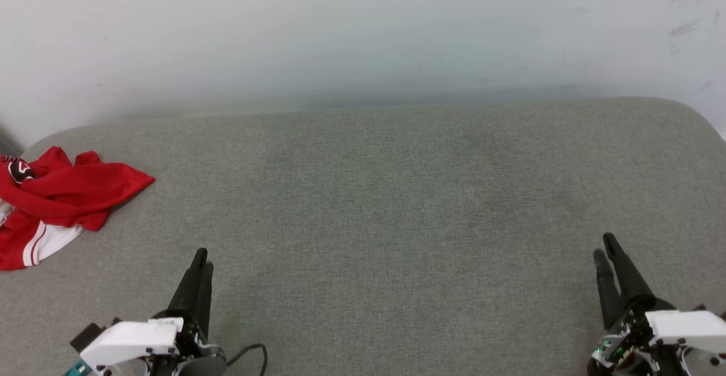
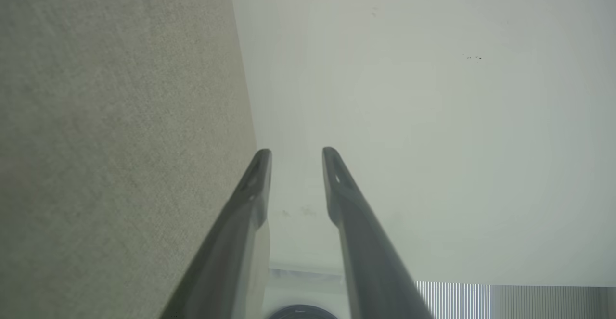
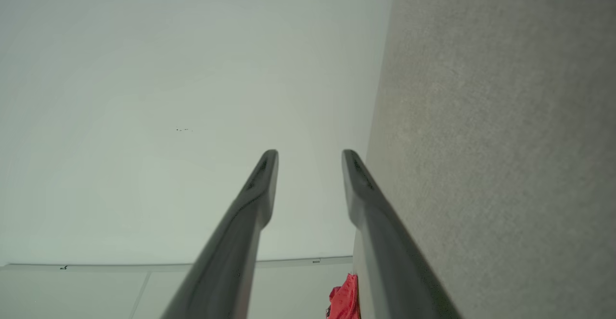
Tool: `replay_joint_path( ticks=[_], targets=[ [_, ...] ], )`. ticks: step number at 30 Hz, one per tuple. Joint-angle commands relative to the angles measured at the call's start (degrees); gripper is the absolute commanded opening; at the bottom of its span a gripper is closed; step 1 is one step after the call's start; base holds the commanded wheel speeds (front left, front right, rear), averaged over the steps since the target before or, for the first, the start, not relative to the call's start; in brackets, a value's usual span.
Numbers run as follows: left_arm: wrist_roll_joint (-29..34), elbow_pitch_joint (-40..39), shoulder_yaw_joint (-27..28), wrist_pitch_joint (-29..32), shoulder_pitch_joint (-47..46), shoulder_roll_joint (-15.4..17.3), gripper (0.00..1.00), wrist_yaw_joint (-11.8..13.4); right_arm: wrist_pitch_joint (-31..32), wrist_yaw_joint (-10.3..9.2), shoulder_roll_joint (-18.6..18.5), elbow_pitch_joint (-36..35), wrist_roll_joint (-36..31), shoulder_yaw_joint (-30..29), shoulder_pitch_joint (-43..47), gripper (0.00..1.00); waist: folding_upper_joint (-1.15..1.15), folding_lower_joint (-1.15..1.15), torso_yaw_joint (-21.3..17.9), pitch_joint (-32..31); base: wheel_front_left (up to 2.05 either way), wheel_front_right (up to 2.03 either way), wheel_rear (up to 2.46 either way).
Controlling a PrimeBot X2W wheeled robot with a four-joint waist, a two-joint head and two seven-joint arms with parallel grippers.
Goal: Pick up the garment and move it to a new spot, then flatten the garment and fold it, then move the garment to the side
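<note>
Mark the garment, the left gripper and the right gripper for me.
garment (image 1: 68, 191), head view, red fabric in the middle of the crumpled heap.
left gripper (image 1: 203, 260), head view, between its fingertips.
right gripper (image 1: 603, 245), head view, between its fingertips.

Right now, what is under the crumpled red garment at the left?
The garment lies bunched on the gray fabric surface, which shows along its visible edges. Whatever sits beneath its folds is covered, and its left part runs out of the head view.
</note>
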Motion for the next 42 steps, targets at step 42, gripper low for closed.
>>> replay_joint_path(
  ticks=[42],
  targets=[
    [32.3,-12.2,2.8,-10.6,2.9,0.0,1.00,0.2,-10.6,0.03,0.0,-13.6,-45.1,2.9,2.5,1.00,0.00,0.00,-0.6,0.8,0.00,0.00,0.00]
  ],
)
